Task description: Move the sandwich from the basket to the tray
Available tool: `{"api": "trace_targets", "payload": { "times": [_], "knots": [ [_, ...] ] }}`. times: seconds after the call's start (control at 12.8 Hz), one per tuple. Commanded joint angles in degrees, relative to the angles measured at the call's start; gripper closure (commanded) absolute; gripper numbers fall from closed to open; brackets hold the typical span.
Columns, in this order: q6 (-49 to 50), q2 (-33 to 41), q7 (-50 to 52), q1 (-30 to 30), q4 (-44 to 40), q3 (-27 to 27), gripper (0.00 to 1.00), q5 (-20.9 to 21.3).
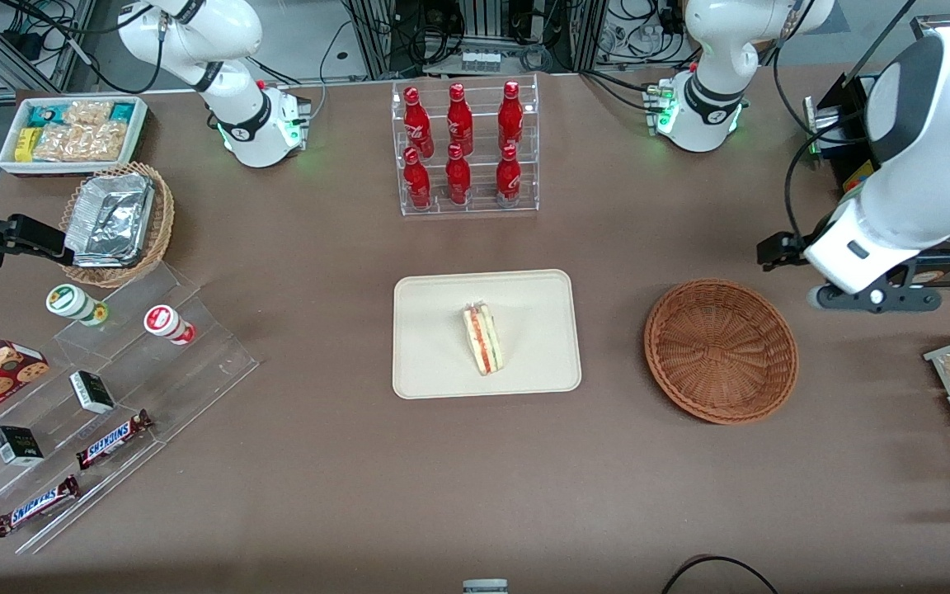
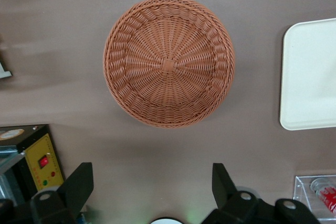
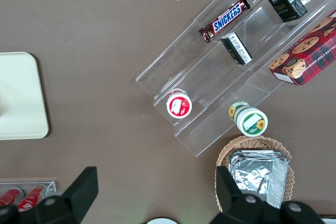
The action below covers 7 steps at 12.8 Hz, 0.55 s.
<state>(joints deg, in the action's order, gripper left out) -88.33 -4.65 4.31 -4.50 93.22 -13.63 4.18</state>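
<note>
Two dark fingers [image 2: 79,184] of the left gripper [image 2: 152,187] stand spread wide apart with nothing between them, hanging over bare table near the basket [image 2: 168,61]. At mid-frame in the front view the sandwich [image 1: 483,339] lies on the tray [image 1: 434,363], filling edge seemingly upward, well apart from the gripper, which sits at the right edge of that view. Between them, right of centre, the basket holds nothing.
</note>
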Motion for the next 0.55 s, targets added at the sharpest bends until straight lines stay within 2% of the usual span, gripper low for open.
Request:
{"api": "trace_targets", "payload": {
  "times": [0.0, 0.16, 0.47],
  "knots": [
    [2.4, 3.5, -4.4, 2.4, 1.4, 5.0, 0.00, -2.3],
    [4.0, 5.3, -7.7, 4.7, 0.8, 9.6, 0.00, -3.1],
    [4.4, 6.1, -7.9, 5.7, 0.7, 10.5, 0.00, -3.1]
  ]
}}
